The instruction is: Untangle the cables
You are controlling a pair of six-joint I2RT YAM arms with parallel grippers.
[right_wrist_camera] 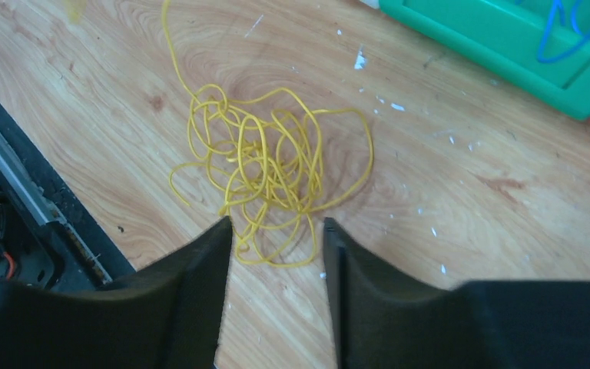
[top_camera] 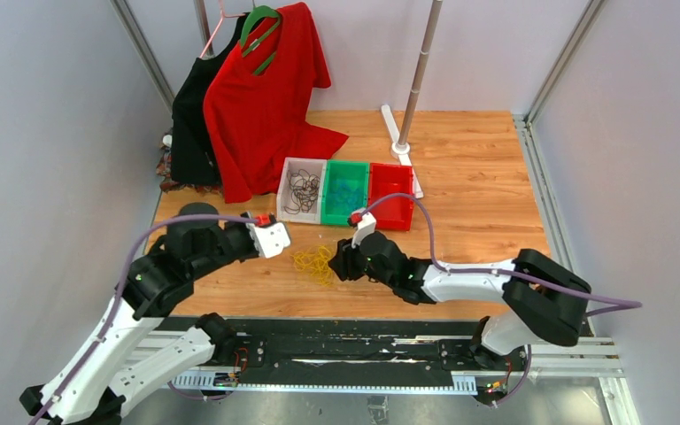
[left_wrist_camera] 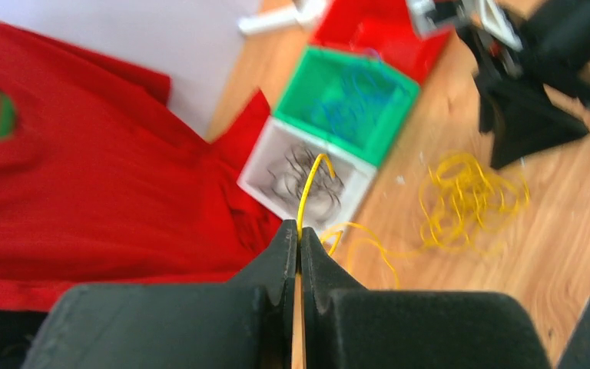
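- I am pinching one yellow strand [left_wrist_camera: 305, 196] in my left claw [left_wrist_camera: 299, 234], the fingers pressed tight together on it (nothing else seems caught there).
- My right claw [right_wrist_camera: 276, 227] is hanging with its jaws apart, gripping nothing, low over the table [top_camera: 478, 177].
- The yellow tangle [right_wrist_camera: 269, 173] is lying on the wood at nine o'clock from my right claw, just beyond the fingertips. From my left claw it is sitting out at four o'clock, farther off.
- The strand seems to be trailing from my left pinch toward that heap, so its long axis is running roughly from left claw to tangle.
- My right claw being nearer, I am judging it should pin or grip the heap while my left draws the strand away.
- The dark cables [top_camera: 301, 190] are sitting in the white bin [top_camera: 285, 181] and the blue cables [top_camera: 347, 190] in the green bin [top_camera: 329, 212], at twelve o'clock beyond the tangle.
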